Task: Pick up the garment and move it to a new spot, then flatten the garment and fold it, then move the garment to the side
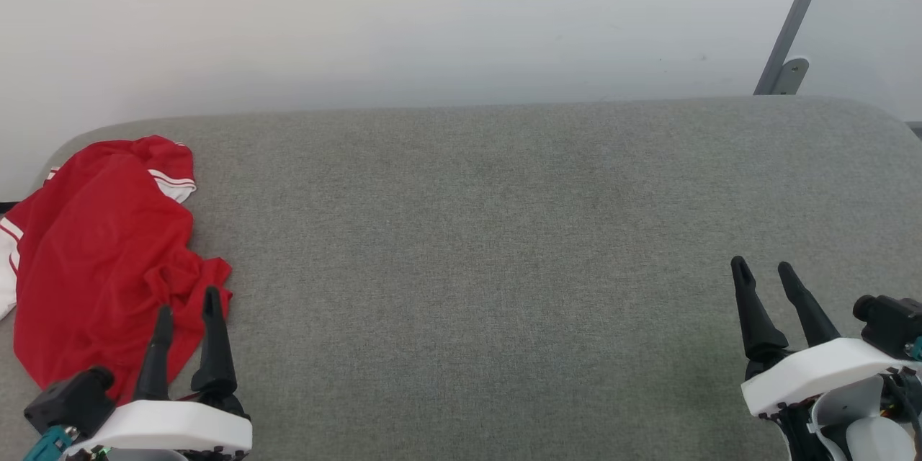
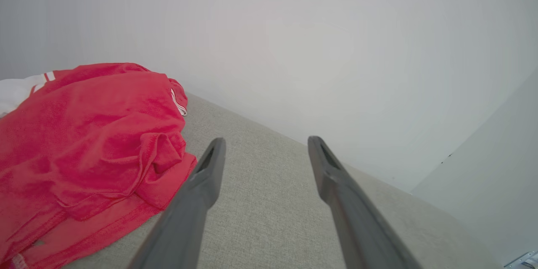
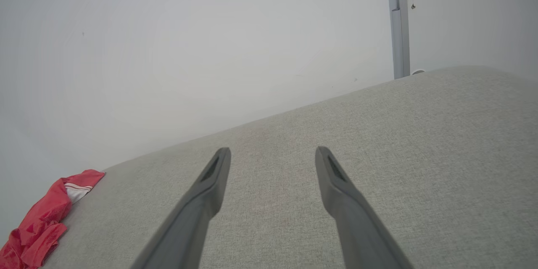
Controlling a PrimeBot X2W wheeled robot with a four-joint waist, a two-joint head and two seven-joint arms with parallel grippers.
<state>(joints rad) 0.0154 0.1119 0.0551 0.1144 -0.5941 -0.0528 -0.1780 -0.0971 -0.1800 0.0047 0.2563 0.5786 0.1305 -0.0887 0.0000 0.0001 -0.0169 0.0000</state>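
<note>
Left fingers (image 1: 214, 346) beside crumpled garment (image 1: 101, 252), grey cushion (image 1: 504, 266)

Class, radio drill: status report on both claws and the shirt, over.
Left claw open, empty, at edge of crumpled red jersey shirt with white striped sleeves. Right claw open, empty, over grey fabric-covered surface. No obstruction seen.

No readable txt, labels, brands or nos. in any view; garment (image 1: 101, 245) lies crumpled, showing plain red cloth & white striped trim
</note>
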